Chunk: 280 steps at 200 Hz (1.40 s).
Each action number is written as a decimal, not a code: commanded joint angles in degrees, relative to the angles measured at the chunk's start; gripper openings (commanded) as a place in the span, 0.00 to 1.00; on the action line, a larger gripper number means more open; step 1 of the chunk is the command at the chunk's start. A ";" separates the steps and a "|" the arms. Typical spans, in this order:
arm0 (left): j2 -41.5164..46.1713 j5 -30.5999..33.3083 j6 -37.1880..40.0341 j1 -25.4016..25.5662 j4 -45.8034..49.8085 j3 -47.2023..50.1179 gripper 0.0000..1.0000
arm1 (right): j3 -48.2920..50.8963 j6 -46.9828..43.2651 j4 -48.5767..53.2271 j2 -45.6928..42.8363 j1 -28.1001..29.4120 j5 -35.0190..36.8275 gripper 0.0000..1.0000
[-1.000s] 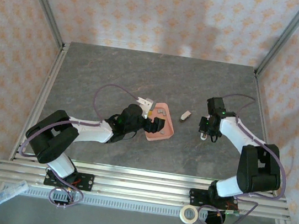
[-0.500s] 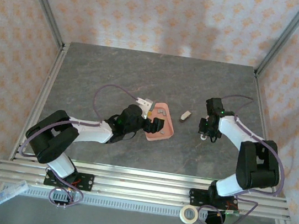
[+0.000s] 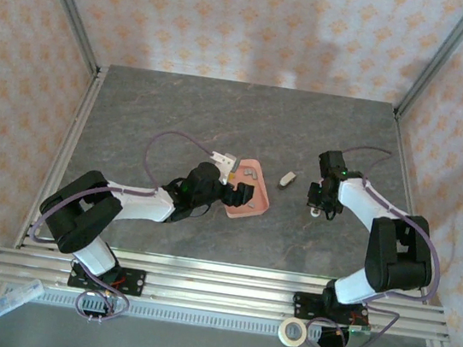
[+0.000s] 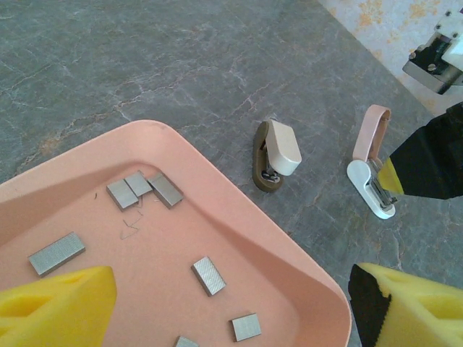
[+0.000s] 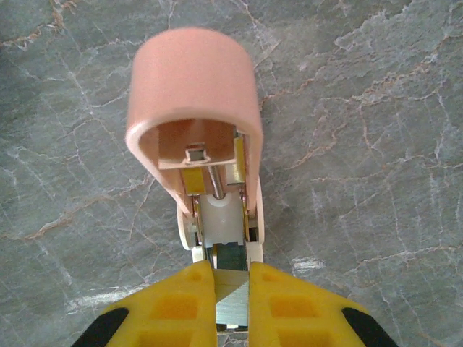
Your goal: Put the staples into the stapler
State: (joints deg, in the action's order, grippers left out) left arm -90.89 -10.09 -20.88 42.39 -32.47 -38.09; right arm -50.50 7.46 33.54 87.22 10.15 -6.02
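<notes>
The stapler (image 5: 195,108) lies open on the table, its pink arm swung up and its white base channel facing my right gripper (image 5: 231,289). That gripper is shut on a grey strip of staples (image 5: 231,298), held at the near end of the channel. In the top view the stapler (image 3: 320,205) sits under the right gripper (image 3: 318,201). Several more staples (image 4: 208,275) lie loose in the salmon-pink tray (image 4: 217,173). My left gripper (image 4: 231,311) hangs open over the tray (image 3: 253,202) with nothing between its fingers. The stapler (image 4: 372,163) stands beyond the tray's corner.
A cream stubby piece (image 4: 276,153) with a dark base lies on the grey stone table between tray and stapler, also seen from above as the cream piece (image 3: 286,179). A bent loose wire staple (image 4: 130,225) lies in the tray.
The right arm's elbow has shifted slightly; both grippers stay where they were, the right one still gripping the strip at the stapler.
</notes>
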 commanded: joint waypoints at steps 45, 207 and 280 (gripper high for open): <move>1.51 1.12 1.33 0.32 -1.61 0.75 0.84 | -2.05 0.45 2.13 1.63 -0.31 0.84 0.14; 1.35 0.90 1.50 0.32 -1.71 0.50 0.84 | -2.41 0.71 2.74 1.97 -0.31 0.78 0.18; 1.33 0.81 1.64 0.33 -1.69 0.21 0.84 | -2.15 0.90 2.75 1.07 -0.38 0.14 0.22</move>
State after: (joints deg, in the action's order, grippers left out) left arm -90.89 -10.07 -20.86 42.39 -32.47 -38.02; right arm -51.66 7.68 34.68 88.58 10.15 -6.24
